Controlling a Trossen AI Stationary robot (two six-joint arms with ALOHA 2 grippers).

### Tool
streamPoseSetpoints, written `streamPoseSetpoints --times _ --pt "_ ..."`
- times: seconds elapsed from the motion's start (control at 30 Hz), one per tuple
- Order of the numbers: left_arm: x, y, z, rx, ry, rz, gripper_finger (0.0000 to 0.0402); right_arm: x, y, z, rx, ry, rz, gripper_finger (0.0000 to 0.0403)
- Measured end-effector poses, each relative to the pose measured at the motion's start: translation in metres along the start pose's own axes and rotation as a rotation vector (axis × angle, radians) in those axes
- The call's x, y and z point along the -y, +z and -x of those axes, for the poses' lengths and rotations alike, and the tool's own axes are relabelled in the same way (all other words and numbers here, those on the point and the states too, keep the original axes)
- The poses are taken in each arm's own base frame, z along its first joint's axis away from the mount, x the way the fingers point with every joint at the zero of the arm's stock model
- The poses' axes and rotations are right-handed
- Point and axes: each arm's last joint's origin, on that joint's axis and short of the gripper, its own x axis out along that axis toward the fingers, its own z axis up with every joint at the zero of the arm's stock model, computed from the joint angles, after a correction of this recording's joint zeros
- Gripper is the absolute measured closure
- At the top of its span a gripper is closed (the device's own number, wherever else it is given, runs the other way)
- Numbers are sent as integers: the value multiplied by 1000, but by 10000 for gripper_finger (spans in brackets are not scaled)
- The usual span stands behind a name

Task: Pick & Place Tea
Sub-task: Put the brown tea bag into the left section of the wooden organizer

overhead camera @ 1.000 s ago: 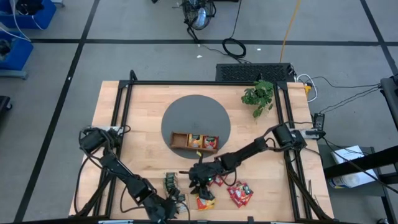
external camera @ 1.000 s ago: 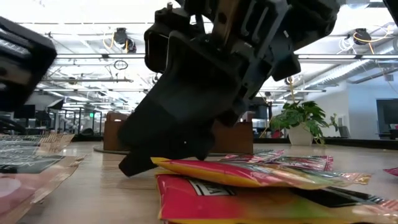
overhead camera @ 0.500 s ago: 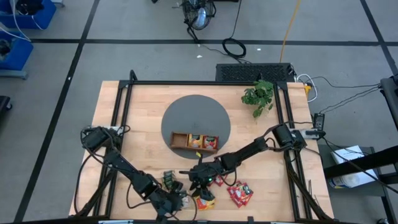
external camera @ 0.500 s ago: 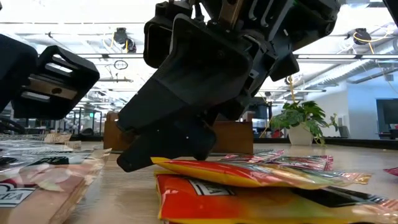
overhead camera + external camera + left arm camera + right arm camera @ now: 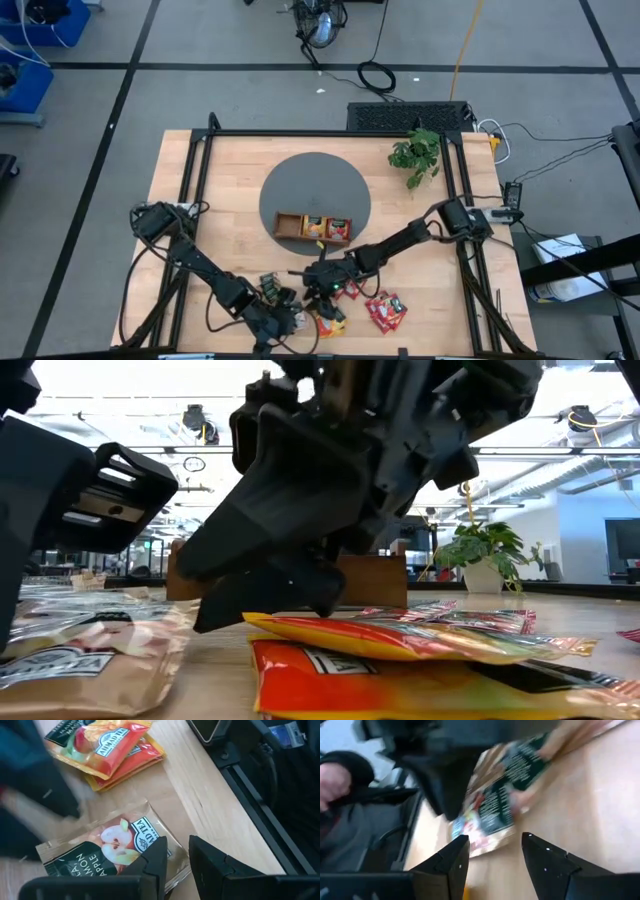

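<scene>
Best done slowly: lower the right gripper [image 5: 318, 292], fingers apart and empty, square over the orange sachet [image 5: 329, 322] at lower centre of the high view, pinch one edge only, lift clear of the red sachets [image 5: 385, 311] beside it. Left gripper [image 5: 285, 322], fingers parted and empty, low at bottom centre by the green sachets [image 5: 271, 291]. Tray [image 5: 312, 228] on the grey disc at centre already holding two sachets. Flat, glossy, crinkled foil rectangles, slippery, overlapping; smooth pale wood beneath.
</scene>
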Motion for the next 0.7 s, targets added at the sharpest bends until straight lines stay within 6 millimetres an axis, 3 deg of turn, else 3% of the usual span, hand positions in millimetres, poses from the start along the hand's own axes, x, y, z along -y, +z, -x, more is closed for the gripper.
streamPoseSetpoints --times 0.43,0.7 --pt "-17 -20 -2 75 22 46 314 3 -1 -1 -25 13 -15 236" --pt "-17 -21 -3 69 25 40 314 4 -2 -1 -28 9 24 318"
